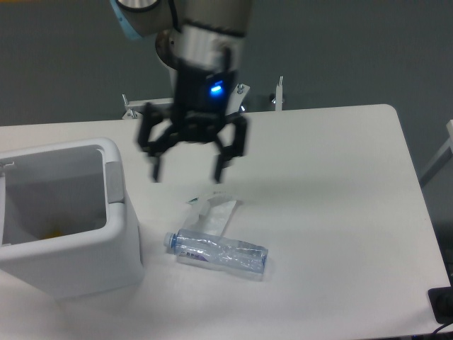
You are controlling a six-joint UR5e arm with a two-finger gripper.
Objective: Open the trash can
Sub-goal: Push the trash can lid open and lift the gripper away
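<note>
- The trash can [67, 244] is a big white box with round corners. It sits on the left side of the white tabletop [333, 198], and its left part runs off the edge of the view.
- The top of the trash can is open, and you can look down into it.
- Deep inside there is a small orange-yellow spot [55, 231]. It is too small and blurry to tell what it is.
- A flat grey tab [113, 182] sits on the right rim of the trash can.
- The gripper [187, 170] hangs in the air above the tabletop, to the right of the trash can and apart from it.
- Its two dark fingers are spread wide and point down. Nothing is between them.
- A little blue light [216, 88] shines on the black part above the fingers.
- A clear, squashed plastic bottle [219, 253] lies on its side on the tabletop, just right of the trash can and not touching it. Its cap end points left.
- A thin see-through scrap [214, 210], maybe a wrapper, lies just behind the bottle, below the gripper.
- Small metal brackets [279, 92] stand at the far edge of the tabletop.
</note>
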